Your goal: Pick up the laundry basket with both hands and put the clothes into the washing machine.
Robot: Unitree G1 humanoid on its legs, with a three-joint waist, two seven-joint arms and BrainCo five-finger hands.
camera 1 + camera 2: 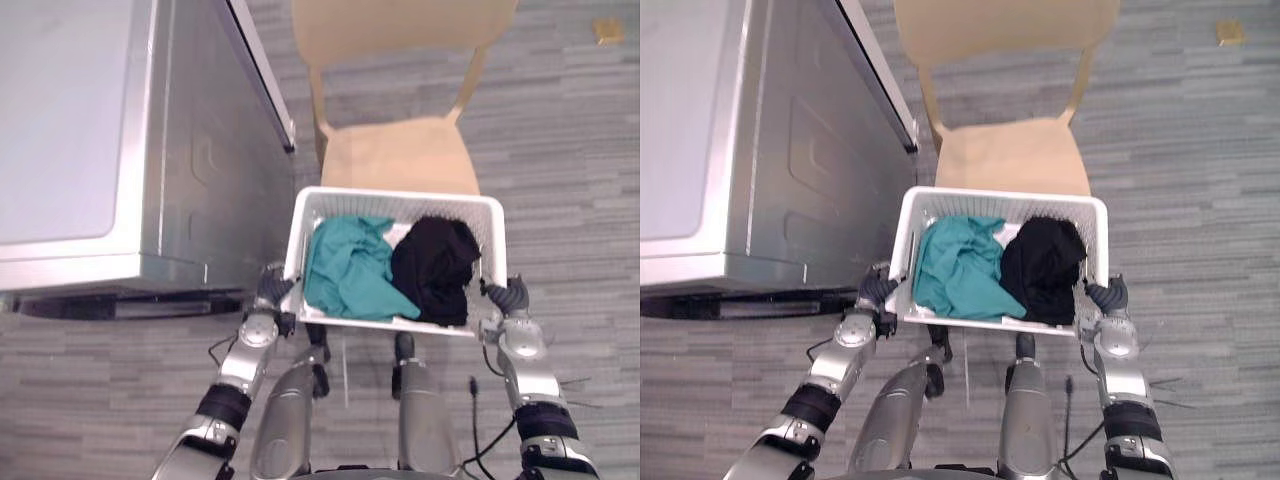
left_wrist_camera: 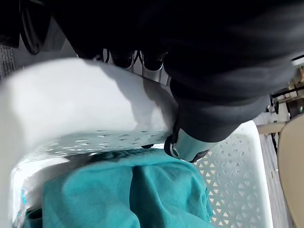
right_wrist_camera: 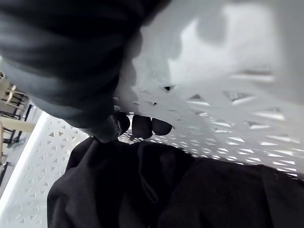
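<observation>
Fingers (image 3: 142, 126) of left hand (image 1: 271, 292) and right hand (image 1: 506, 297) curled over laundry basket (image 1: 400, 197) rims.

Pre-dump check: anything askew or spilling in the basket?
All fine. The black garment droops onto the near rim of the laundry basket and might slip out when tipped. The teal garment lies inside. The left hand and right hand both grip the rim.

The chair (image 1: 400, 155) is running off-frame at 12 o'clock, the washing machine (image 1: 70, 120) at 9 o'clock. The teal garment (image 1: 345, 265) and black garment (image 1: 435, 265) are covering the laundry basket (image 1: 400, 196) floor. A tan item (image 1: 607, 31) at 1 o'clock is appearing too small to identify.
</observation>
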